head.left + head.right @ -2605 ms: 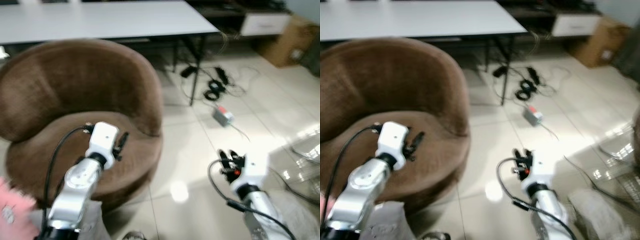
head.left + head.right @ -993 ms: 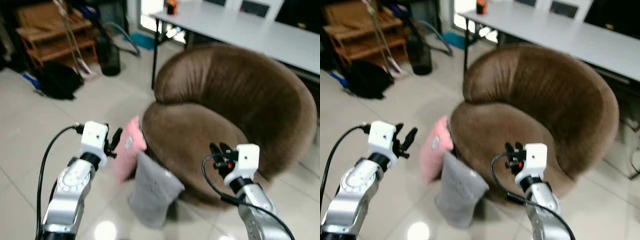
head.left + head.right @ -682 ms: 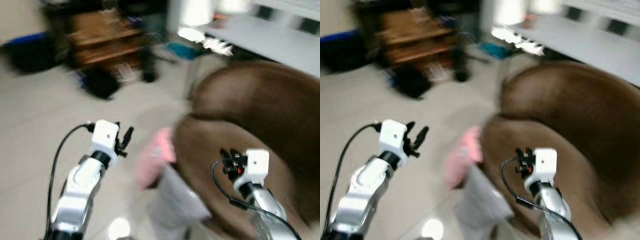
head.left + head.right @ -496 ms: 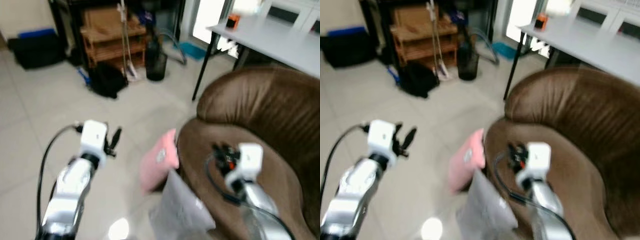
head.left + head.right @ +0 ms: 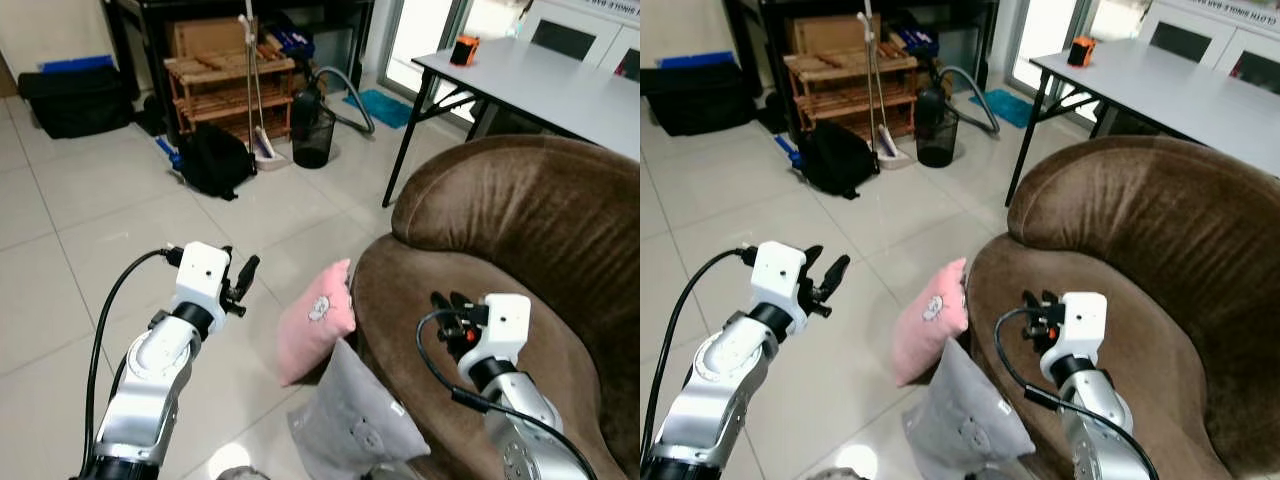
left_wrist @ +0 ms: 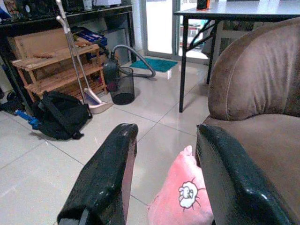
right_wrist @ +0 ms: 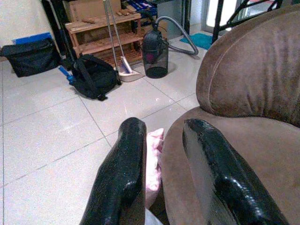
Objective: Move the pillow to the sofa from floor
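Tiled floor [image 5: 90, 250] spreads wide and bare to the robot's left, with open room out to a wooden rack [image 5: 215, 85] at the far wall; beside the rack stand a black bag [image 5: 213, 160], a dark bin [image 5: 312, 140] and a vacuum hose [image 5: 345, 90]. To the right the round brown sofa [image 5: 500, 230] curves its tall back round an unoccupied seat, with a grey worktop [image 5: 540, 80] behind it carrying a small orange thing [image 5: 464, 48]. Against the sofa's near edge, on the floor, leans the pink pillow [image 5: 316, 322], tilted up with its top corner touching the seat rim; a grey pillow [image 5: 352, 425] lies just beside and below it. The left gripper [image 5: 245, 280] hangs raised over bare floor, near the pink pillow but apart from it, jaws parted and holding nothing. The right gripper [image 5: 448, 308] hangs over the sofa seat's front, jaws likewise spread with nothing between them. Both silver arms are bent, wrists pointing forward.
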You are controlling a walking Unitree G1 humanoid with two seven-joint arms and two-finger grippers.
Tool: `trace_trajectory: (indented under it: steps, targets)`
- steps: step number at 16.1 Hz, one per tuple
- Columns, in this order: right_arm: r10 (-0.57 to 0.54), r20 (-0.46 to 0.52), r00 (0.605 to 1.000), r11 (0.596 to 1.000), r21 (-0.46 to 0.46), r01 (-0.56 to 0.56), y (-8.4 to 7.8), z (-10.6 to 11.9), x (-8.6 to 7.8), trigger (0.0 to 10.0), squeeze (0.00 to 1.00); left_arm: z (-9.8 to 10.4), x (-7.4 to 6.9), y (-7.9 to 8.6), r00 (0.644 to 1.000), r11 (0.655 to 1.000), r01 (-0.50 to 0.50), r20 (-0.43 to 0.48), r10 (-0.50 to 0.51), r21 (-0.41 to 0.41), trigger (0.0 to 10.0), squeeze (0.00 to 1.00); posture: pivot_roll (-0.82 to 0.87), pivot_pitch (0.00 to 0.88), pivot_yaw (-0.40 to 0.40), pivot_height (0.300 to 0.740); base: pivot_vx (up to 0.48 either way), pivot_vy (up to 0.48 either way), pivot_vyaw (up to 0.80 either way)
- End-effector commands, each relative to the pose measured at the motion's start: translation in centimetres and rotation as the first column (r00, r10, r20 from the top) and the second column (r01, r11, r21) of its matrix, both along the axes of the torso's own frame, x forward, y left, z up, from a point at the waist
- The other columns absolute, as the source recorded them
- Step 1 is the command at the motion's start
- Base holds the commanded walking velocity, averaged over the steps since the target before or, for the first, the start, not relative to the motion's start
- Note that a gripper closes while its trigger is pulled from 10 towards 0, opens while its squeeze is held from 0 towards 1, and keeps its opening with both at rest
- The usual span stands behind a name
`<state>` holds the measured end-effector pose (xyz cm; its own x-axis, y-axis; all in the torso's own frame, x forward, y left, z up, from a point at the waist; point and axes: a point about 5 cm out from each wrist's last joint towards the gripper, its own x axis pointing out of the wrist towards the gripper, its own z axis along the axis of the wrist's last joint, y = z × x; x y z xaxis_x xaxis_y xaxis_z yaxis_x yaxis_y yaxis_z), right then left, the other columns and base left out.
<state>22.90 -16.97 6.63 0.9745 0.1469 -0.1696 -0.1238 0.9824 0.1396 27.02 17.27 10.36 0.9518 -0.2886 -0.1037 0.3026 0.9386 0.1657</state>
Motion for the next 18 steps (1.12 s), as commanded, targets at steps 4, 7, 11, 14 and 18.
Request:
trace_trajectory:
  steps: [4, 7, 11, 14, 18]
  targets:
    - [0.012, 0.000, 1.000, 1.000, -0.024, -0.012, -0.3, 0.1, 0.2, 10.0, 0.00, -0.5, -0.3, 0.0, 1.000, 1.000, -0.005, -0.007, 0.005, -0.006, 10.0, 0.00, 0.13, 0.029, -0.096, 0.625, 0.000, 0.000, 0.00]
    - [0.021, 0.001, 1.000, 0.999, -0.027, -0.021, -0.3, 0.1, 0.3, 10.0, 0.00, -0.6, -0.5, -0.1, 1.000, 1.000, -0.010, -0.007, 0.010, -0.007, 10.0, 0.00, 0.14, 0.026, -0.101, 0.600, 0.000, 0.000, 0.00]
    - [0.043, -0.003, 0.999, 0.998, -0.037, -0.043, -0.1, 0.1, 0.4, 10.0, 0.00, -0.7, -0.8, -0.1, 1.000, 1.000, -0.022, 0.000, 0.022, -0.011, 10.0, 0.00, 0.14, 0.027, -0.109, 0.560, 0.000, 0.000, 0.00]
    - [0.054, -0.001, 0.999, 0.997, -0.063, -0.054, -0.1, 0.1, 0.4, 10.0, 0.00, -0.8, -1.0, 0.1, 0.999, 0.999, -0.043, 0.006, 0.043, -0.003, 10.0, 0.00, 0.13, 0.038, -0.120, 0.545, 0.000, 0.000, 0.00]
    - [0.073, -0.005, 0.997, 0.994, -0.084, -0.073, -0.2, 0.2, 0.6, 10.0, 0.00, -0.9, -1.5, 0.2, 0.998, 0.997, -0.064, 0.002, 0.064, -0.031, 10.0, 0.00, 0.13, 0.052, -0.145, 0.545, 0.135, 0.000, 0.00]
